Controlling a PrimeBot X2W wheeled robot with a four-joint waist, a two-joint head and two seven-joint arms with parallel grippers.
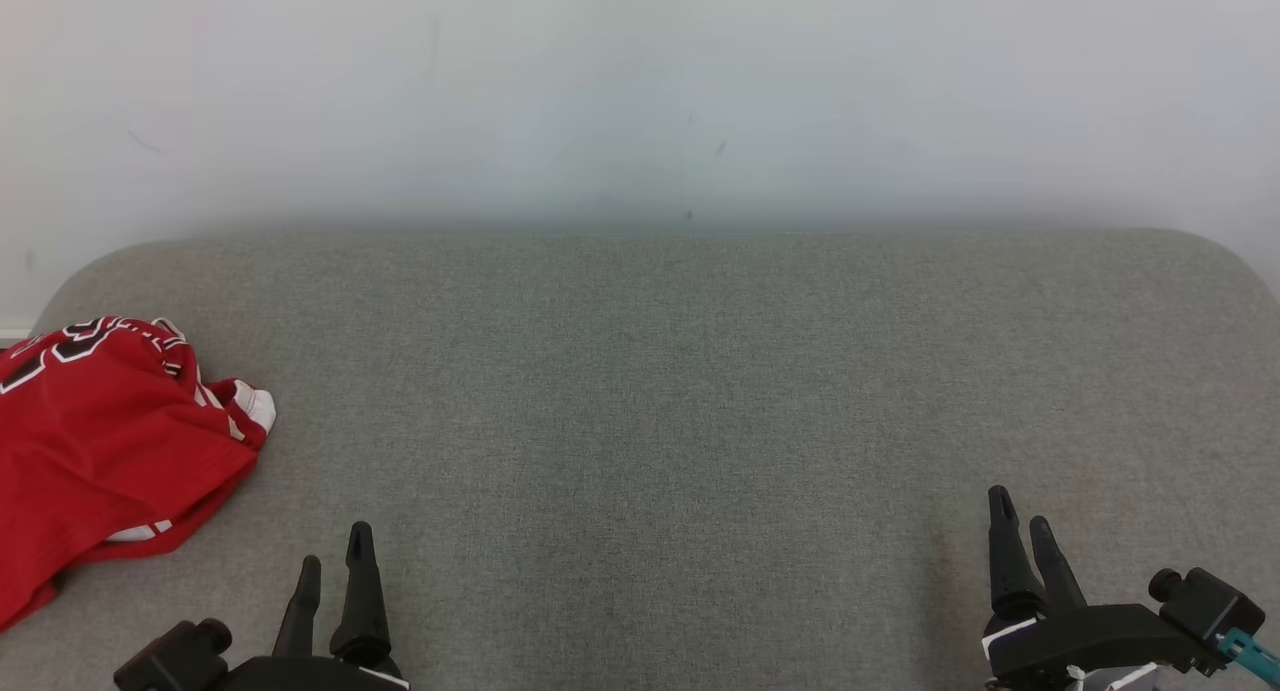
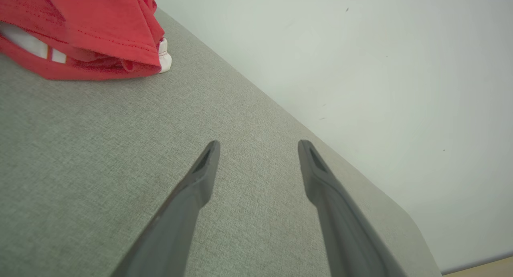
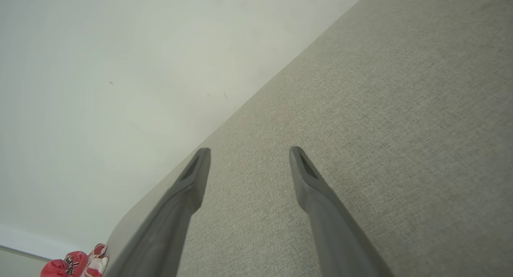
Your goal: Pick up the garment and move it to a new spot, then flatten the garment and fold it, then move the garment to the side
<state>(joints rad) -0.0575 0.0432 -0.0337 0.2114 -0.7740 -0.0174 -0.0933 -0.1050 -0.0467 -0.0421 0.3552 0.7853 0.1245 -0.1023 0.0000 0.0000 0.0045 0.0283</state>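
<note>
Garment (image 1: 110, 451) of crumpled red jersey cloth, trimmed in white and black, lies heaped at the left end of the grey fabric-covered tabletop (image 1: 650, 391), close to its far-left rounded corner. Black figures outlined in white show on the uppermost fold; they cannot be read. A white-banded edge juts from the heap toward the tabletop's middle. The heap's left part runs past the left border of the head view.

Left gripper (image 1: 335, 546) hovers near the garment, on its right and nearer the robot, apart from it; its two long dark fingers stand well apart with nothing between them. Right gripper (image 1: 1019, 508) hovers over the right end, well apart from the garment, fingers likewise spread and holding nothing.

The tabletop's far edge runs along a plain white wall (image 1: 640, 91), curving down at both far corners. From the garment's white-banded edge rightward, grey cloth runs unbroken across the middle to the right end.
</note>
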